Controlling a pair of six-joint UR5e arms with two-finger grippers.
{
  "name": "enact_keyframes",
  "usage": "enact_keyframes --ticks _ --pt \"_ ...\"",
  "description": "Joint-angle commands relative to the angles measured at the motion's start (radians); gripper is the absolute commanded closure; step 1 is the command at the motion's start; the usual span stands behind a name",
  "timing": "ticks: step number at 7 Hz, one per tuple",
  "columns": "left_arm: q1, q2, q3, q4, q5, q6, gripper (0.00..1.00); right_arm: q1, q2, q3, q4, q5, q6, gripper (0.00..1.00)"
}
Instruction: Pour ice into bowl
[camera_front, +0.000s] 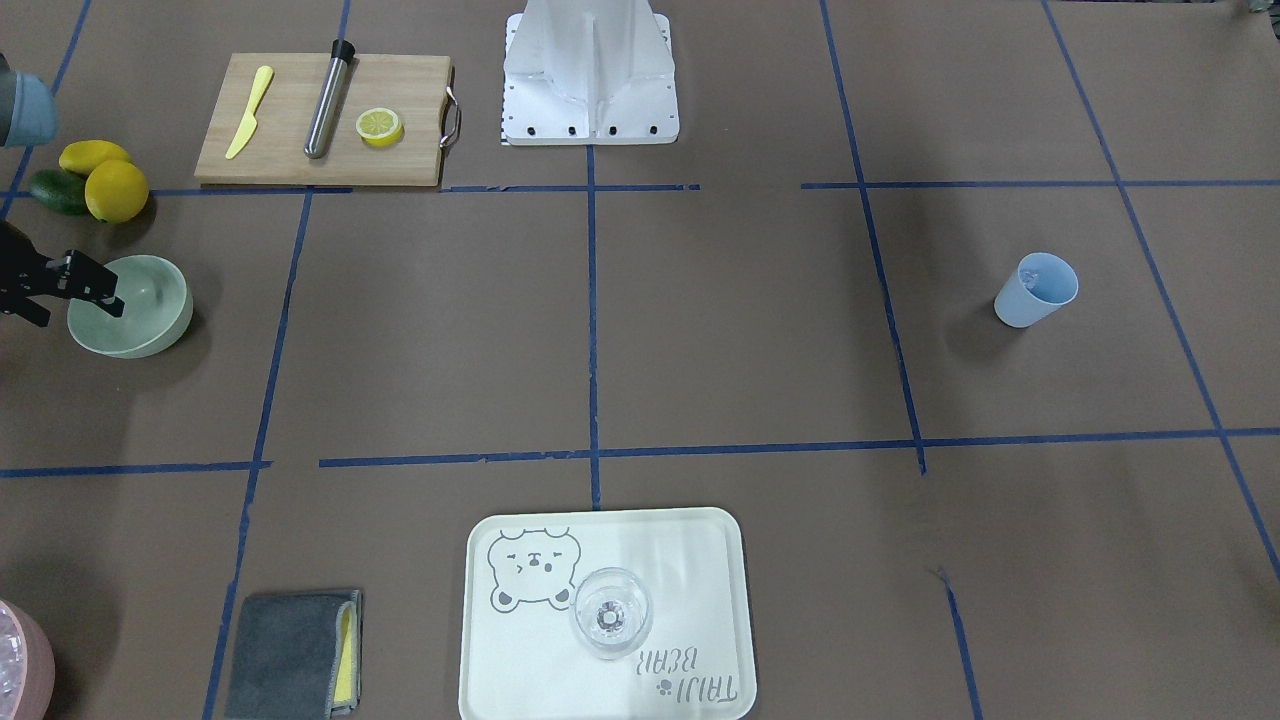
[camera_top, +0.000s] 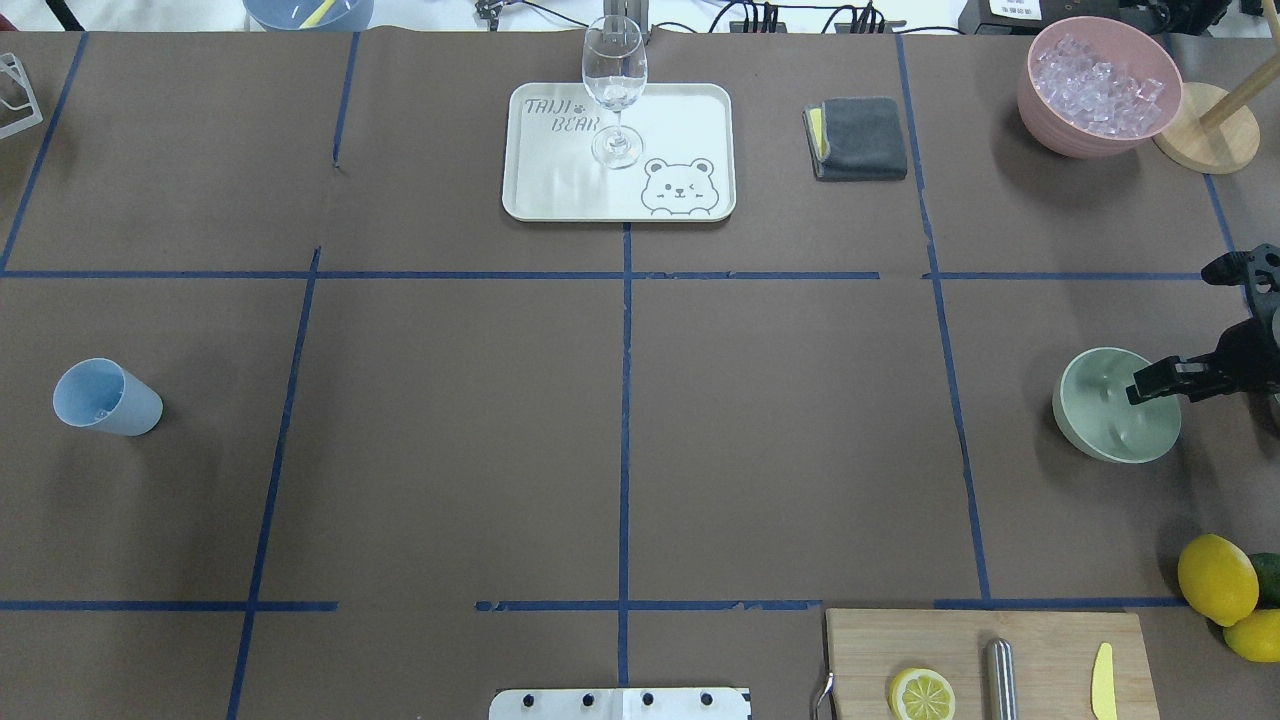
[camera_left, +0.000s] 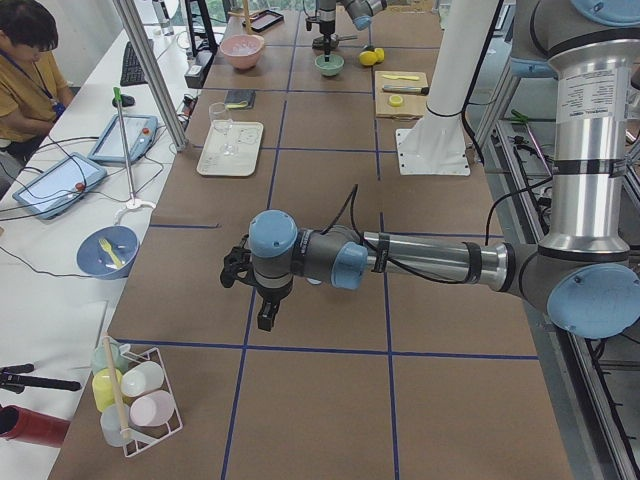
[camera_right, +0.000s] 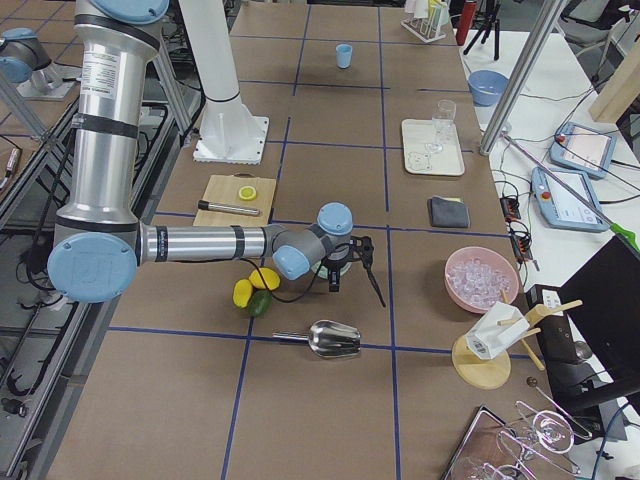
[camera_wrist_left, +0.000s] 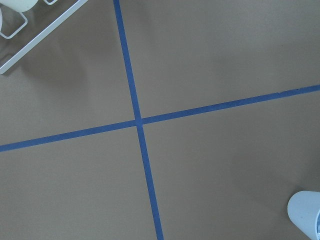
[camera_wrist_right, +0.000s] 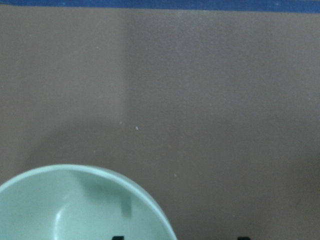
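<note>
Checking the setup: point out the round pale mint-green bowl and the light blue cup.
round pale mint-green bowl (camera_top: 1095, 415): overhead exterior view, inner surface.
light blue cup (camera_top: 130, 410): overhead exterior view, outer side.

Brown table (camera_top: 780, 420) carries bowl (camera_top: 1095, 400), cup (camera_top: 105, 398), tray (camera_top: 560, 190), board (camera_top: 1040, 640)

I see a brown-papered table (camera_top: 780, 430) gridded with blue tape (camera_top: 625, 400), a white side bench (camera_left: 50, 300) running alongside under even light.

"TAIJI BEAR" lettering on white tray (camera_top: 560, 175), beside bear drawing (camera_top: 677, 185)
</note>
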Motion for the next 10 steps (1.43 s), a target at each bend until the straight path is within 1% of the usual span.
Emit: enact_keyframes --ticks 1,3,4,5,6,7,8,9,10 --pt "0.000 0.000 -0.001 -0.001 -0.007 0.000 0.00 0.000 0.000 -0.018 0.002 -0.005 -0.007 1.00" --pt "0.000 0.000 -0.002 -0.001 -0.007 0.005 0.00 -0.002 0.011 0.052 -0.002 0.002 0.005 1.00" --pt "0.000 0.002 -0.008 -0.005 -0.007 0.012 0.00 -0.002 0.017 0.119 -0.011 0.004 0.033 1.00" --pt "-0.002 0.015 -0.027 -0.019 -0.016 0.011 0.00 -0.035 0.058 0.172 -0.012 0.005 0.209 1.00" --pt "-0.003 0.029 -0.040 -0.030 -0.042 0.012 0.00 -0.108 0.146 0.184 -0.011 -0.010 0.391 1.00" --pt "0.000 0.029 -0.039 -0.098 -0.046 0.002 0.00 -0.193 0.270 0.183 -0.024 -0.040 0.569 1.00" --pt "0.002 0.037 -0.041 -0.139 -0.064 0.006 0.00 -0.297 0.375 0.181 -0.075 -0.107 0.690 1.00" --pt "0.003 0.041 -0.042 -0.186 -0.073 0.011 0.00 -0.381 0.525 0.171 -0.221 -0.178 0.732 1.00" --pt "0.008 0.072 -0.042 -0.262 -0.104 0.012 0.00 -0.437 0.690 0.142 -0.423 -0.204 0.741 1.00"
